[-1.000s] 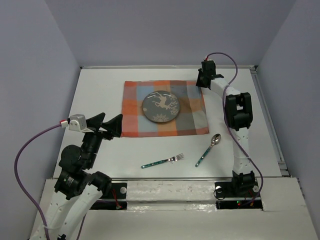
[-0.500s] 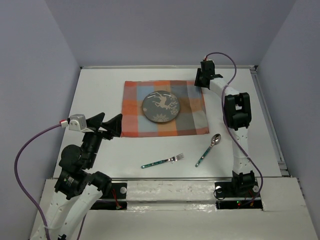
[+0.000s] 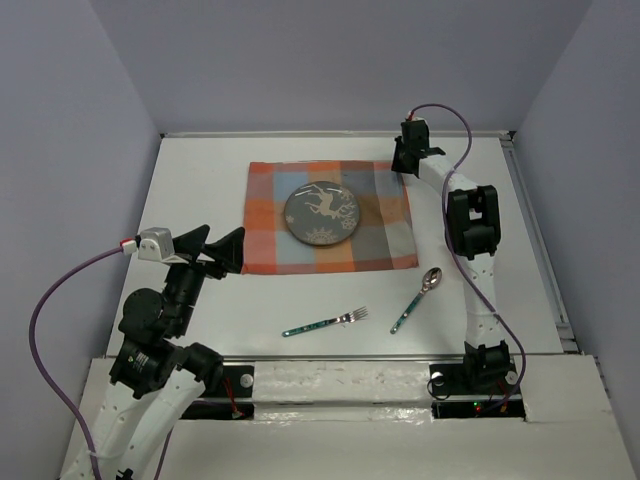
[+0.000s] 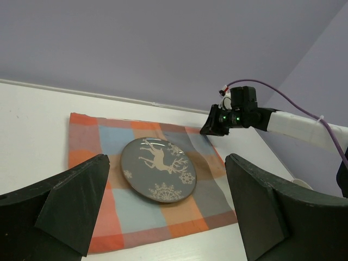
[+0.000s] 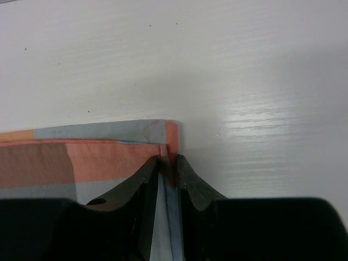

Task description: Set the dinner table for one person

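Right wrist view: right gripper (image 5: 166, 161) pinched nearly shut on the placemat (image 5: 81, 155) corner at mid-frame, dinner table (image 5: 250, 76) spreading above and right; left gripper (image 3: 212, 247), out of this view, gapes empty.

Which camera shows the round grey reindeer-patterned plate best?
Left wrist: the round grey plate sits close and whole, reindeer and snowflakes clear. Top external shows it whole but small; right wrist shows none of it.

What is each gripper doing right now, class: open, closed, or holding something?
Left gripper: open, holding nothing.
Right gripper: closed on the far right corner of the placemat.
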